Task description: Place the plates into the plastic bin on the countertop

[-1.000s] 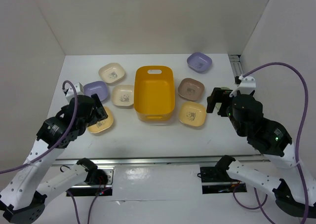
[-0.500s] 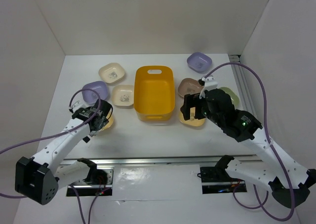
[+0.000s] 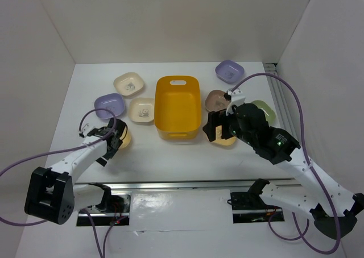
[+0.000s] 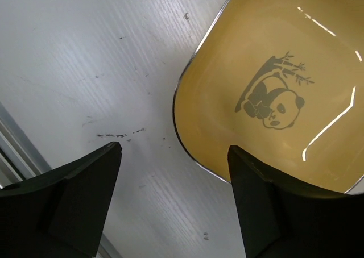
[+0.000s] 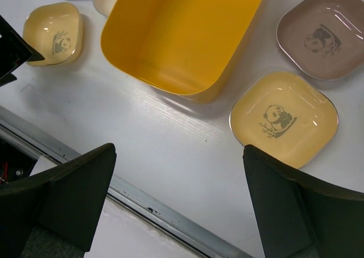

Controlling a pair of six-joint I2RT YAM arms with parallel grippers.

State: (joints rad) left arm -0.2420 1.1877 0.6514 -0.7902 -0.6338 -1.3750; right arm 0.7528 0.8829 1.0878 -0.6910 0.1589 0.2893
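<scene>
Eight plates lie flat and open side up on the white tabletop (image 3: 170, 155), all outside the single orange-yellow bin (image 3: 178, 113) that stands in the middle. The bin's long axis runs near to far, with a slot handle at each short end and its open top facing up. To its left are four plates: a far cream plate (image 3: 128, 83), a near cream plate (image 3: 142, 110) just beside the bin's left wall, a left lavender plate (image 3: 110, 104) and, nearest, a left yellow-tan plate (image 4: 273, 70). To its right are four more: a far lavender plate (image 3: 230, 71), a brown-mauve plate (image 3: 218, 99), a right yellow-tan plate (image 5: 284, 119) near the bin's near right corner, and a pale greenish plate (image 3: 263, 107) partly hidden behind the right arm. Being rounded squares, the plates have no long axis of their own; the ones seen close up carry a panda print at centre. The left fingers (image 4: 74, 195) stand wide apart, low over the near left corner of the left yellow-tan plate, one over bare tabletop and one over the plate's rim. The right fingers (image 5: 62, 195) stand wide apart above the tabletop, holding nothing, with the right yellow-tan plate below between them.
</scene>
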